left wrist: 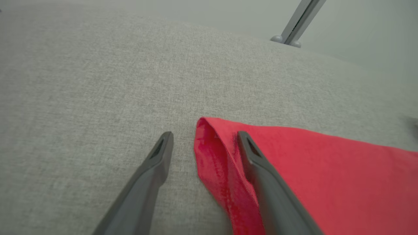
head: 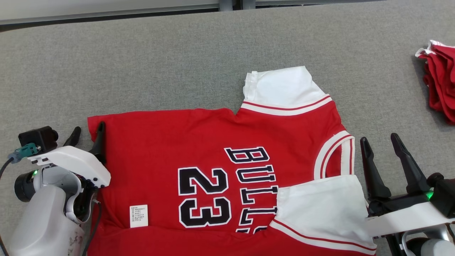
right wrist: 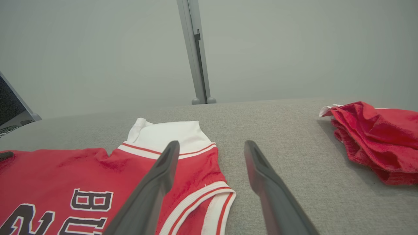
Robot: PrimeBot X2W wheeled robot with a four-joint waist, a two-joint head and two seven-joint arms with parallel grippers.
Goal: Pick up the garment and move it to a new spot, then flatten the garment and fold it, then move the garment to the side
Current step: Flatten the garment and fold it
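The garment [head: 213,142] is a red jersey with white sleeves and black "BULLS 23" lettering, spread flat on the grey table, its near part running off the bottom of the head view. My left gripper [head: 87,137] stands open astride the jersey's far left corner [left wrist: 209,130]: one finger rests over the red cloth, the other over bare table. My right gripper [head: 380,142] is open just right of the jersey's collar [right wrist: 209,195], over bare table, with nothing between its fingers. The near white sleeve [head: 320,202] lies folded in over the lettering.
A crumpled red and white pile of cloth [head: 440,81] lies at the table's right edge, seen too as the red pile [right wrist: 375,137]. The grey table [head: 160,64] stretches bare behind the jersey. A metal post [right wrist: 196,52] rises behind the far edge.
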